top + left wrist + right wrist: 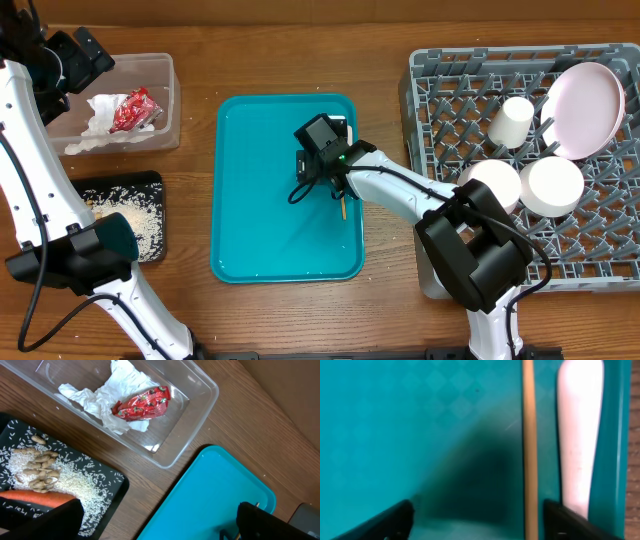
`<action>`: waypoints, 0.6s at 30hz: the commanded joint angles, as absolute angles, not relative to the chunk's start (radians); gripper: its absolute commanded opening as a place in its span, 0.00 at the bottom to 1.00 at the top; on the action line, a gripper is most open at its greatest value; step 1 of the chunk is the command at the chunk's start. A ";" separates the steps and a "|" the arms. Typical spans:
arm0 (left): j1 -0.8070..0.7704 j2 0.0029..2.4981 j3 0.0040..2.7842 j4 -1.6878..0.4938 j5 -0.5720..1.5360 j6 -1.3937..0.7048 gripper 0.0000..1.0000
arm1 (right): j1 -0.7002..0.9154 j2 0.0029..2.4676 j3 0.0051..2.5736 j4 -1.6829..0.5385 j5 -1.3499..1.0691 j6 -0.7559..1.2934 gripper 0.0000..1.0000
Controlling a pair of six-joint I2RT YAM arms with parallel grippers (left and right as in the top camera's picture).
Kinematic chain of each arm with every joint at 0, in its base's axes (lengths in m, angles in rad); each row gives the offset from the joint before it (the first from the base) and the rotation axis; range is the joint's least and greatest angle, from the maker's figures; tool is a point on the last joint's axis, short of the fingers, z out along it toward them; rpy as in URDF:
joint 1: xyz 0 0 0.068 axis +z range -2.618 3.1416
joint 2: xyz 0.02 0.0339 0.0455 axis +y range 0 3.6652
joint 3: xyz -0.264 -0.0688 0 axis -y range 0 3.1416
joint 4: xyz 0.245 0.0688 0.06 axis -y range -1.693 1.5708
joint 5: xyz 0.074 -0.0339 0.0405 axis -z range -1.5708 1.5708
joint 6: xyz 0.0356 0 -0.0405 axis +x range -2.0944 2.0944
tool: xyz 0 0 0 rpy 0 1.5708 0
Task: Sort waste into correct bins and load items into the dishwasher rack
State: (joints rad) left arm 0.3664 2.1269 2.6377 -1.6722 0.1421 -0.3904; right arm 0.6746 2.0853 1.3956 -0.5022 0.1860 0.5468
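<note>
1. Wooden stick (530, 435) lies on the teal tray (260, 200) near its right edge, just beside the white fork (580, 435).
2. Your right gripper (479, 515) hangs low over it, jaws apart and empty, the stick between them, nearer the fork-side finger.
3. You are at the pick-up. Next, centre, close on the stick alone, then carry it to the dishwasher rack (450, 90).
4. Your left gripper (160, 517) stands wide open, empty, near the clear tub (192, 435).

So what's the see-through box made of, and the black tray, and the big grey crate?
The see-through box looks like clear, glossy plastic: the table shows through its walls. The black tray seems matte plastic, though that's a guess. The grey crate looks like dull moulded plastic, a grid with pegs.
</note>
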 commanded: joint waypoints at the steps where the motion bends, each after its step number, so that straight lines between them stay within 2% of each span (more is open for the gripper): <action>1: 0.360 2.127 2.638 -1.671 0.147 -0.397 1.00 | 0.674 2.090 1.402 -0.502 0.133 0.548 0.65; 2: 0.360 2.127 2.638 -1.671 0.147 -0.397 1.00 | 0.674 2.090 1.401 -0.510 0.133 0.551 0.56; 7: 0.360 2.127 2.638 -1.671 0.147 -0.397 1.00 | 0.674 2.108 1.401 -0.544 0.128 0.555 0.36; 13: 0.360 2.127 2.638 -1.671 0.147 -0.397 1.00 | 0.680 2.123 1.402 -0.589 0.056 0.521 0.33; 18: 0.360 2.127 2.638 -1.671 0.147 -0.397 1.00 | 0.703 2.123 1.402 -0.619 0.071 0.518 0.21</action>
